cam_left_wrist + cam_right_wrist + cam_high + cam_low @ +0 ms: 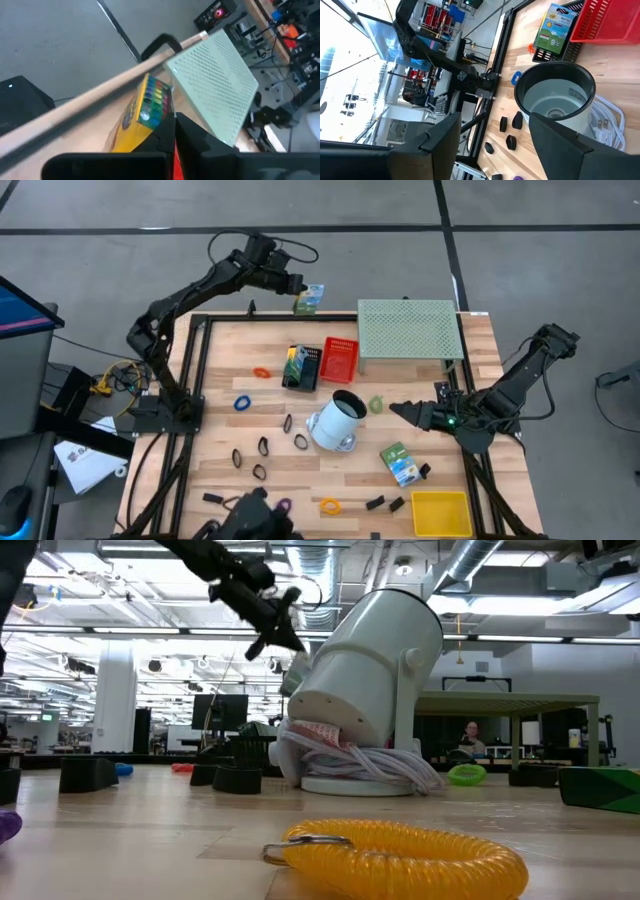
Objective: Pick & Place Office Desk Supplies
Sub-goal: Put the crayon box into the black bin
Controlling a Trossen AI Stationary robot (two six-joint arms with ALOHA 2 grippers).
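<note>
Carry step: left gripper (297,293) clenched on 1 crayon box (310,299), raised over the table's far edge. Right gripper (398,411) waited, fingers released, beside the white pot (337,421). Next move likely needs lowering into the black bin (298,370).

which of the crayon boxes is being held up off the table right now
The yellow-green crayon box gripped by the left gripper beyond the table's far edge; the other two rest lower, on the table and in the tray.

A pale green perforated shelf (410,328), a red basket (339,359), a yellow tray (441,513), a white appliance (337,421), an orange ring (262,372), and a yellow box (140,115), seemingly printed with rainbow crayons.
</note>
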